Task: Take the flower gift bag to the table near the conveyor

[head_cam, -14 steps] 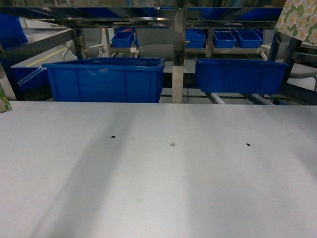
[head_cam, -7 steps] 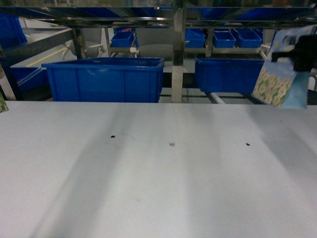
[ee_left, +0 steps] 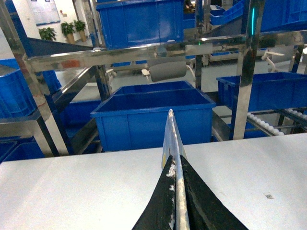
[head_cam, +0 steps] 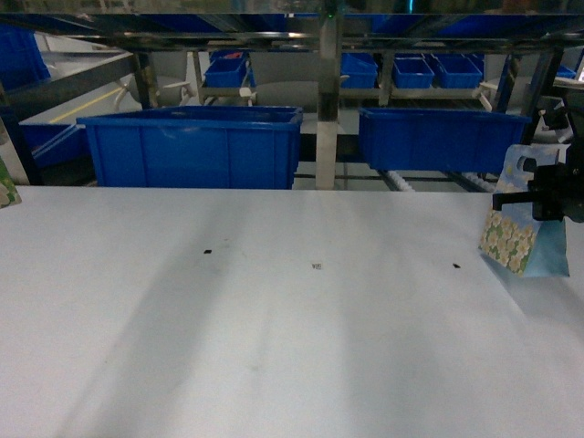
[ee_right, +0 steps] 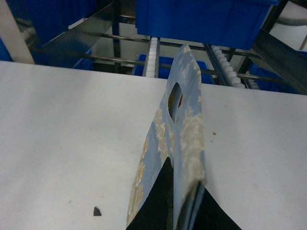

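At the bench's [head_cam: 274, 347] right edge, the right gripper [head_cam: 547, 196] is clamped on the flower gift bag [head_cam: 520, 233]. Behind stand 2 blue bins [head_cam: 196, 146] in the conveyor [head_cam: 328, 91].

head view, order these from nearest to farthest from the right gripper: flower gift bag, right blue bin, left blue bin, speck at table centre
1. flower gift bag, held in the right gripper at the right edge of the table.
2. right blue bin, on the conveyor behind the table, up and left of the gripper.
3. speck at table centre, on the tabletop.
4. left blue bin, far left on the conveyor.
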